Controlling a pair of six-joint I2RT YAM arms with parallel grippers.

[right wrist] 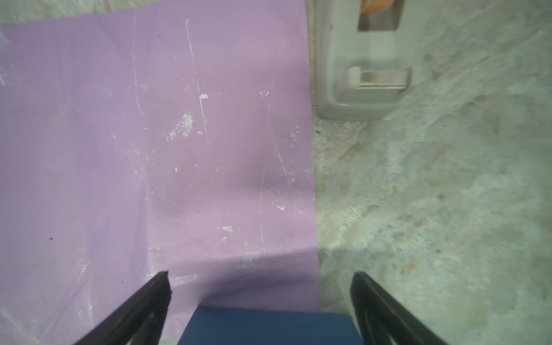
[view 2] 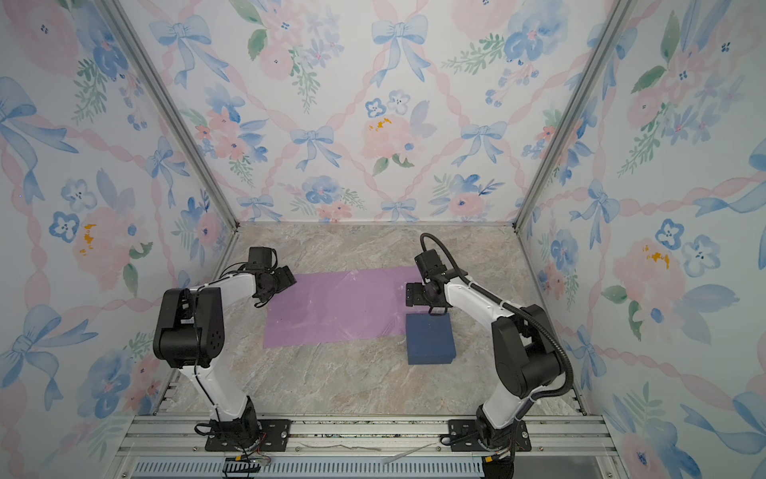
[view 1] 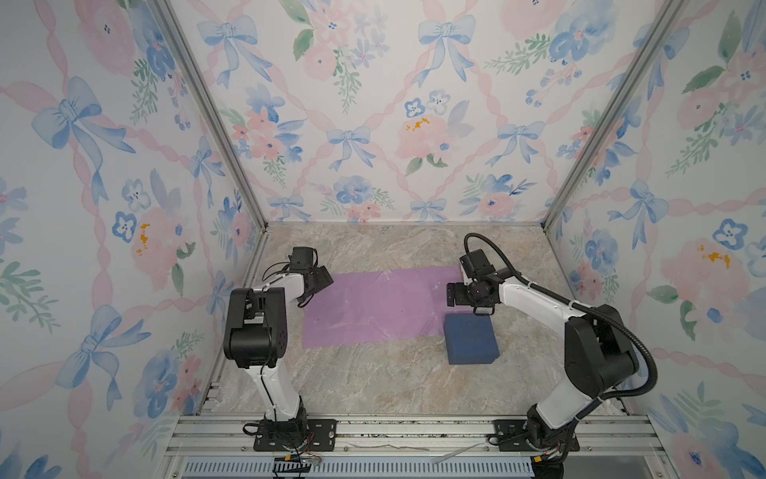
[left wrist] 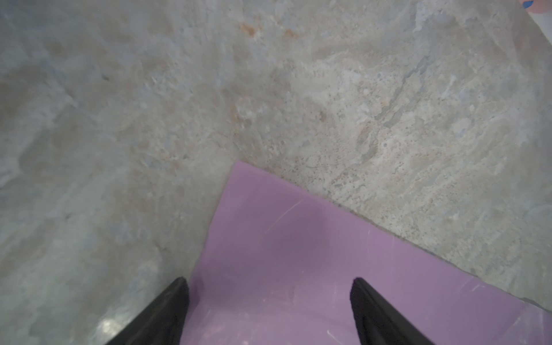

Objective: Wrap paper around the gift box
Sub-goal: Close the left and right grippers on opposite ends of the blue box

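The two top views look from high above the front, down toward the back wall, and both show nearly the same whole table [view 1: 373,385] with my two arms. My left wrist camera sits close over the table and looks past my left gripper [left wrist: 269,279] at one corner of the paper [left wrist: 283,254]. My right wrist camera, also near, looks past my right gripper [right wrist: 261,273] over the paper's other end, the gift box [right wrist: 268,325] nearest the lens; all views share the paper.

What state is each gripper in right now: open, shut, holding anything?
Left gripper: open, holding nothing, over a corner of the paper.
Right gripper: open, holding nothing, at the edge of the gift box.
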